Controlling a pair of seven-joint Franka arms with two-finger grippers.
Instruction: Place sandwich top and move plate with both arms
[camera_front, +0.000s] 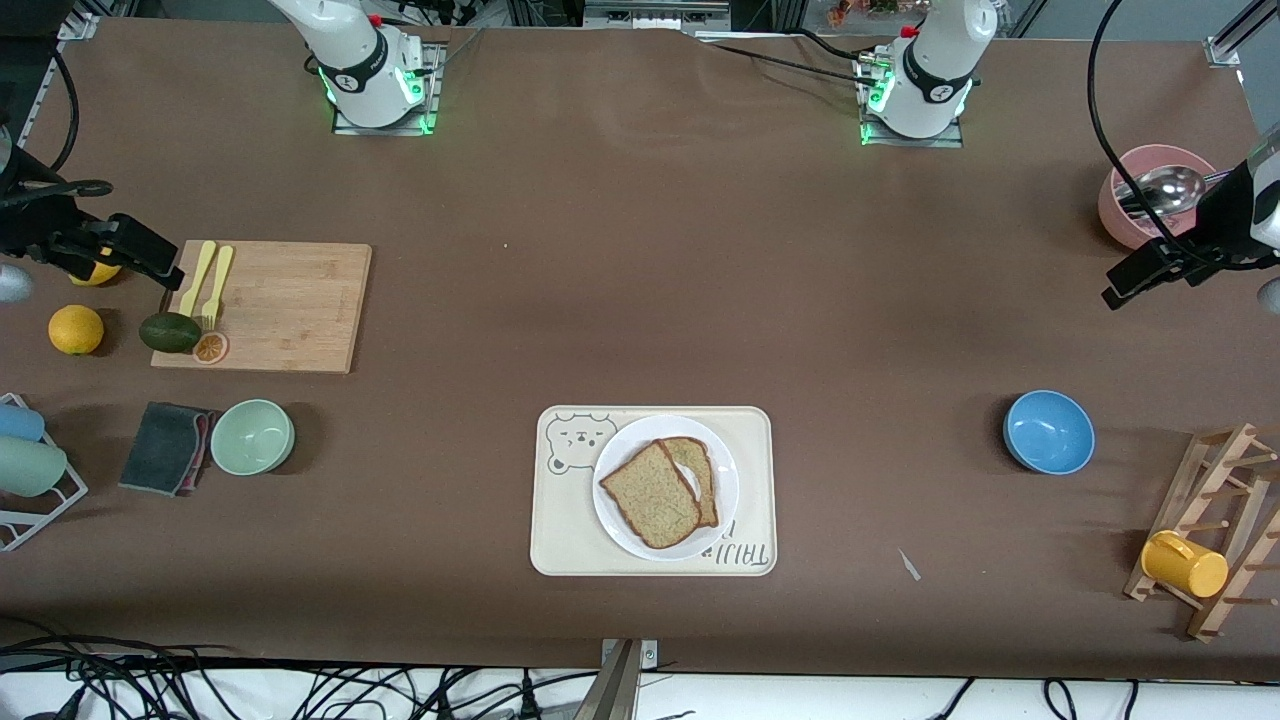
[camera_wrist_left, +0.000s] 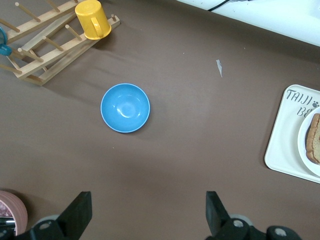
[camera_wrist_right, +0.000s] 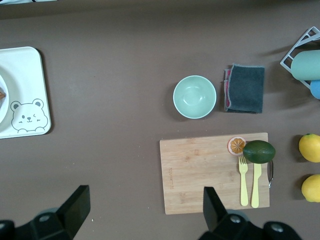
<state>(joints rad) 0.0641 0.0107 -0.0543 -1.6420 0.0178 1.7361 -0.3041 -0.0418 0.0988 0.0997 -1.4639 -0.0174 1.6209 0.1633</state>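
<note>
A: Speckled brown bread, the sandwich top (camera_front: 650, 496), is lying on the plate (camera_front: 620, 500), overlapping the other bread slice rather than squarely capping it. How is it going to handle?

B: I'm judging it light, soft and crumbly, so a gentle pinch across the crust edge is looking best. The plate is appearing stiff, smooth and slippery; its rim, taken from both ends, is the place to hold.

A: Where is the plate sitting?

B: On the bear-print tray (camera_front: 560, 520), mid-desk, near the front camera.

A: And the tools?

B: Both are hanging with fingers spread wide, gripping nothing. The left tool (camera_wrist_left: 149, 210) is hovering by the pink bowl (camera_front: 1125, 215), the right tool (camera_wrist_right: 145, 207) over the cutting board's (camera_front: 290, 310) end. Each is sitting well apart from the plate.
</note>
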